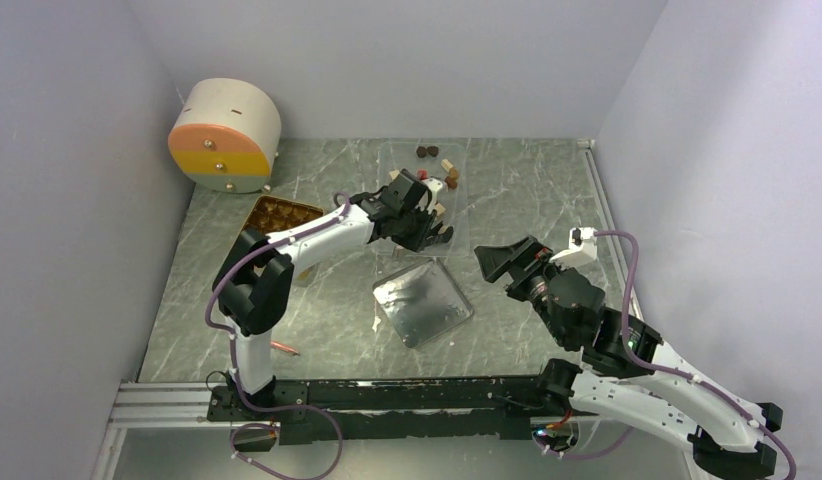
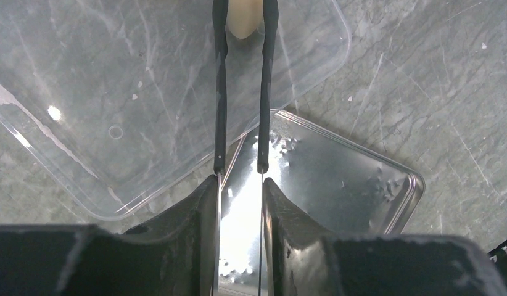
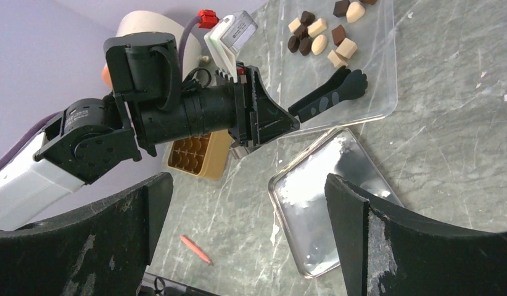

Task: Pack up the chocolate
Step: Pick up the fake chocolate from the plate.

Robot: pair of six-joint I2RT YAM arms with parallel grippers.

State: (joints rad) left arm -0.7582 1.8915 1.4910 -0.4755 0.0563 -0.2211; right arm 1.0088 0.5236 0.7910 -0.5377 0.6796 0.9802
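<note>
The chocolate (image 1: 439,165) lies as several dark, brown and cream pieces in the far part of a clear plastic tray (image 1: 457,200), also in the right wrist view (image 3: 319,37). My left gripper (image 1: 415,222) is shut on black tongs (image 2: 221,92) that reach over this tray. A cream piece (image 2: 242,21) sits between the tong tips at the top edge of the left wrist view. I cannot tell if it is lifted. My right gripper (image 1: 502,262) is open and empty, above the table right of the metal tray. The golden-tan compartment box (image 1: 277,213) stands to the left.
A shiny metal tray (image 1: 422,300) lies in front of the clear tray, partly under its edge (image 2: 337,179). A thin red-orange pen (image 1: 284,348) lies near the left arm's base. A round cream and orange drawer unit (image 1: 225,135) stands at the back left. Walls close in on three sides.
</note>
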